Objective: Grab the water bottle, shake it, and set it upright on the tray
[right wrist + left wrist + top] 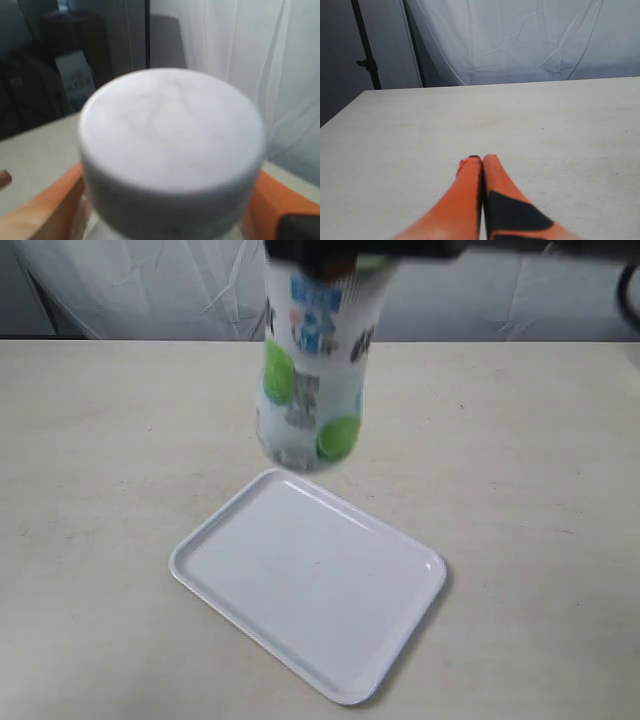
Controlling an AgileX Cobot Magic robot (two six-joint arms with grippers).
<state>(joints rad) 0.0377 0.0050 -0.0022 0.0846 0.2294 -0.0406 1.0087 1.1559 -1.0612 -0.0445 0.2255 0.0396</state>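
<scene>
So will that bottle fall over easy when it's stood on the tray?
Probably a bit tippy: the water bottle looks tall and narrow. The white tray looks flat and smooth, so it could also slide if nudged.

Blurred water bottle [310, 390] upright; white tray [310, 580] lies flat.

lab bench [420, 120], white backdrop sheet [520, 40]

The left gripper [481, 159] has its two orange fingers [465, 195] pressed together with no gap between them, and one carries a black patch. It holds nothing. Under it lies a pale, bare worktop [545, 120] with faint marks. Behind the far edge hangs a wrinkled white cloth [520, 40]. Beside the cloth a dark stand pole [365, 50] rises against a grey wall [390, 45].
</scene>
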